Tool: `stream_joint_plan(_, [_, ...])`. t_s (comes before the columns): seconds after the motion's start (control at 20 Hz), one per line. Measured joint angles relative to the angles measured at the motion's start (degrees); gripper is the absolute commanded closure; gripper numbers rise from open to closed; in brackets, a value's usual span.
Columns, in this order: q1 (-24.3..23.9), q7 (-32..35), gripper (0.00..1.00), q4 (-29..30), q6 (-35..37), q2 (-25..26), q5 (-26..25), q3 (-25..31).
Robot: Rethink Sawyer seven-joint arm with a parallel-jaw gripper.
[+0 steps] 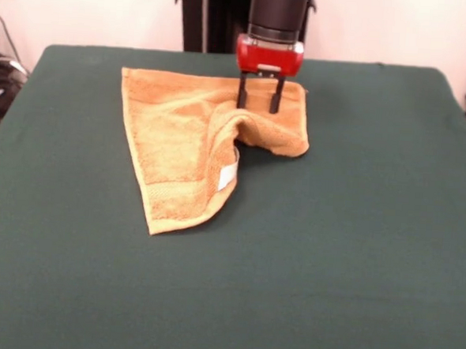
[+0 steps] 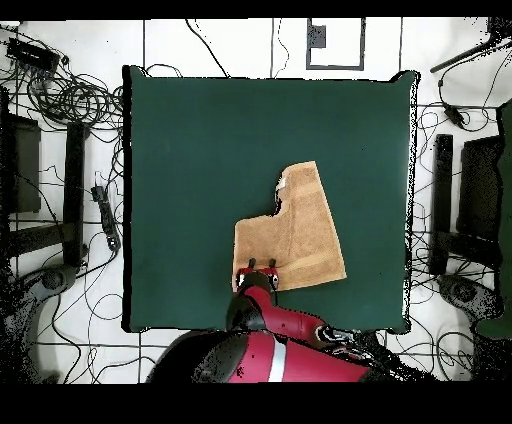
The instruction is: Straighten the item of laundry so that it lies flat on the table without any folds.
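The orange-tan towel (image 1: pixel 183 144) lies on the dark green table (image 1: pixel 331 252) toward the far side, near the robot. Its right part is folded over and bunched into a raised ridge, with a small white tag (image 1: pixel 227 176) showing at the fold's edge. In the overhead view the towel (image 2: pixel 295 235) lies right of the table's middle, close to the robot's edge. My gripper (image 1: pixel 258 107) stands over the towel's far right corner with its two black fingers apart, tips down at the cloth. It shows in the overhead view (image 2: pixel 260 267) at the towel's lower left corner.
The green table (image 2: pixel 200 150) extends wide on all sides of the towel but the robot's. Cables and dark equipment lie on the floor around the table (image 2: pixel 70 100). The robot's pedestal stands at the table's far side (image 1: pixel 219 15).
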Motion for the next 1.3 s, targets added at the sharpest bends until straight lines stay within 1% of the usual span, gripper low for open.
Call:
stream_joint_plan(0.2, [-2.06,0.01,0.0,-0.02,-1.61,0.5,-3.14,0.76])
stream_joint_plan(0.35, [-3.04,0.01,0.0,-0.04,-1.63,0.5,-4.22,1.19])
stream_joint_plan(0.65, [-6.71,0.0,0.0,-0.03,-1.54,0.53,-7.6,1.76])
stream_joint_plan(0.9, [-9.13,0.0,0.0,-0.05,-1.06,0.5,-9.14,1.75])
stream_joint_plan(1.15, [-11.93,0.0,0.0,-0.07,1.25,-0.07,-11.01,1.74])
stream_joint_plan(1.3, [-15.12,-0.01,0.0,-0.38,4.87,-0.81,-13.27,1.73])
